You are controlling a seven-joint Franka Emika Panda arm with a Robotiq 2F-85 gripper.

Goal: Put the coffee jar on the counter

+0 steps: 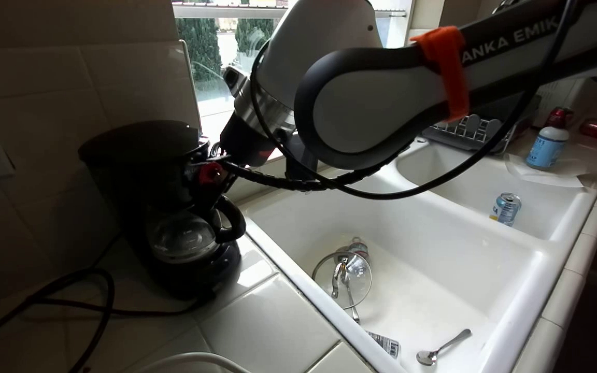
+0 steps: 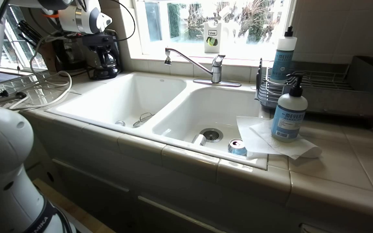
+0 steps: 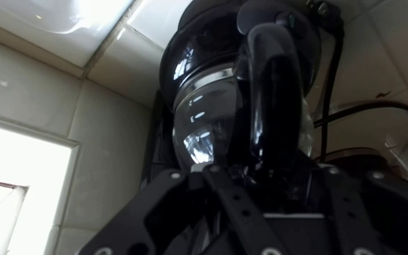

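Note:
The coffee jar, a round clear-glass carafe with a black handle, sits in the black coffee maker, on its base. Its glass shows in both exterior views, and large in the wrist view, where the picture looks upside down. The handle points out toward the gripper. My gripper is open, its fingers spread on either side of the handle's upper end, with gaps visible. In an exterior view the gripper is dark and partly hidden against the machine. The white tiled counter lies under the coffee maker.
The white double sink is beside the coffee maker, holding a glass lid, a spoon and cans. A black cord and white cable lie on the counter. A faucet and dish rack stand beyond.

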